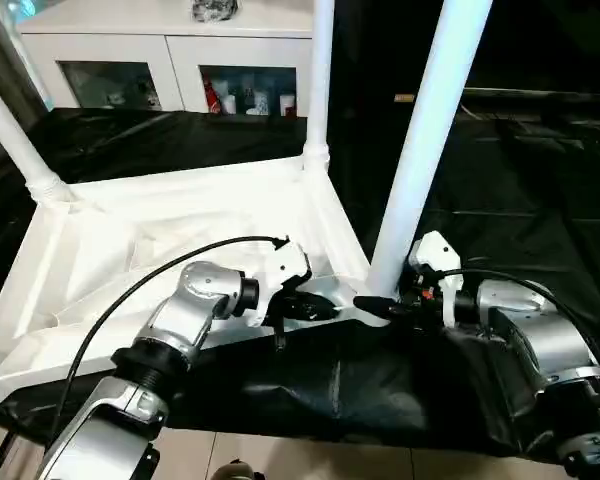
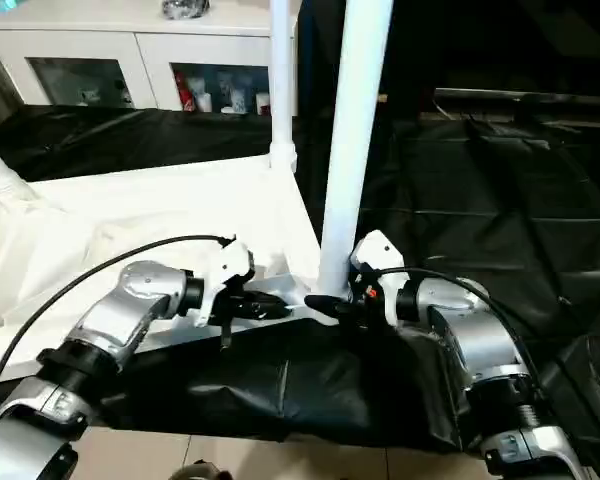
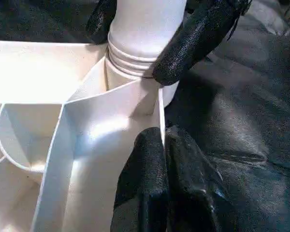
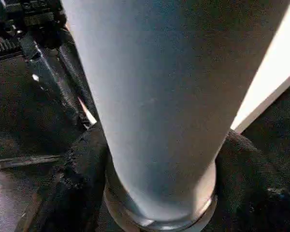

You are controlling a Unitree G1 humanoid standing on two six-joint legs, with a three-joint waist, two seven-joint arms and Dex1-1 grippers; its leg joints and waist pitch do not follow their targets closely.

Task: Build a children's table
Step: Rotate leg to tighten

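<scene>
The white tabletop [image 1: 180, 230] lies upside down on the black-draped work table, ribs facing up. One white leg [image 1: 430, 130] stands in the near right corner socket. My right gripper [image 1: 380, 305] is closed around its base, and its fingers [image 4: 82, 183] press on either side of the tube. My left gripper [image 1: 325, 308] is shut on the tabletop's thin rim [image 3: 160, 111] right beside that socket. A second leg [image 1: 320, 80] stands in the far right corner. A third leg [image 1: 15, 140] rises from the far left corner.
A white cabinet [image 1: 170, 70] with glass doors stands behind the work table. Black cloth [image 1: 520, 180] stretches away to the right. The table's front edge runs just below my arms, with floor tiles [image 1: 310, 465] beyond. A black cable [image 1: 160, 270] arcs over my left forearm.
</scene>
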